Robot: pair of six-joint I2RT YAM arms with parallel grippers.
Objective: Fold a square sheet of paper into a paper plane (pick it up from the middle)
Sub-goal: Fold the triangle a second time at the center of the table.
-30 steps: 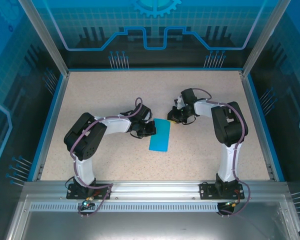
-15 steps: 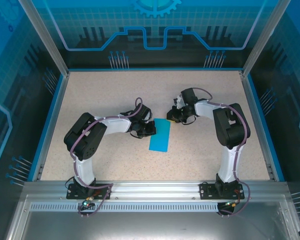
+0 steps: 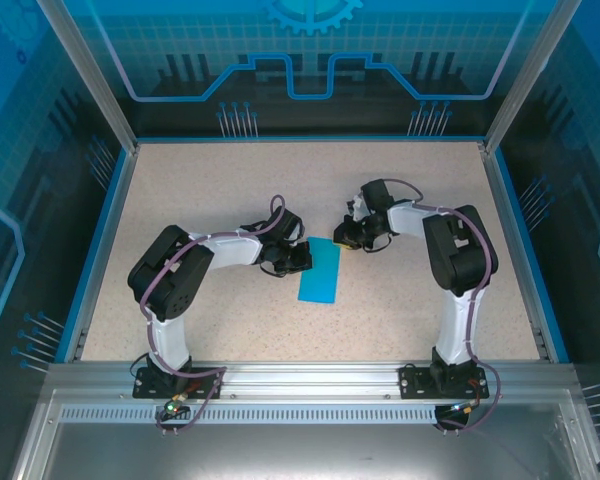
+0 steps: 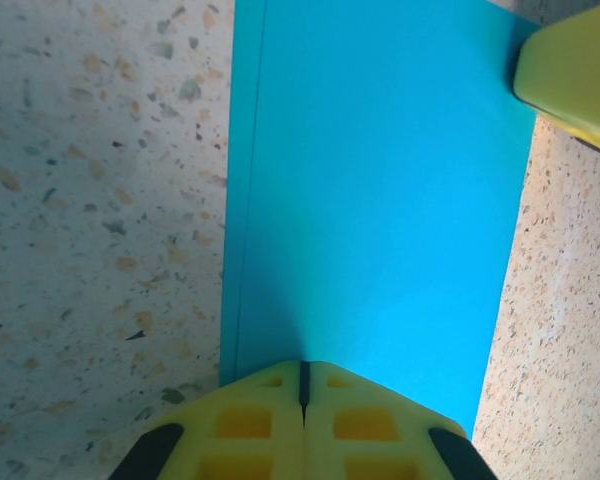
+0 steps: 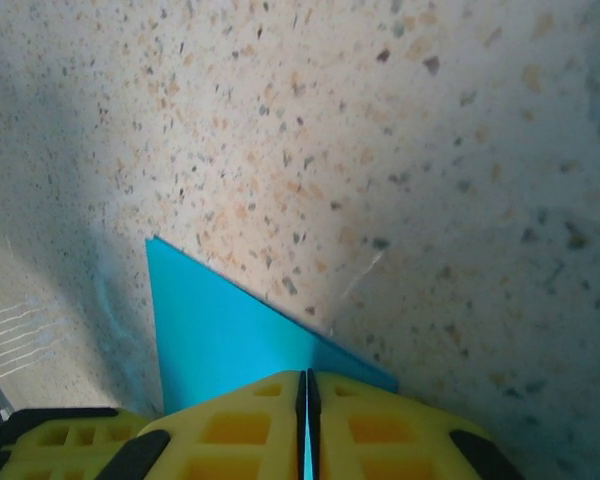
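Top external view: the speckled beige counter (image 3: 180, 200) carries the thin, bright cyan-blue sheet of paper (image 3: 319, 272), folded to a narrow rectangle and lying flat near the middle, between my two arms. My left tool (image 3: 298, 260) sits at its far left edge, my right tool (image 3: 348, 240) at its far right corner. The left wrist view shows my left tool (image 4: 302, 375) clenched, yellow tips on one end of the paper (image 4: 380, 200). The right wrist view shows my right tool (image 5: 305, 385) part open over a corner of the paper (image 5: 210, 320), blue showing in the slit.
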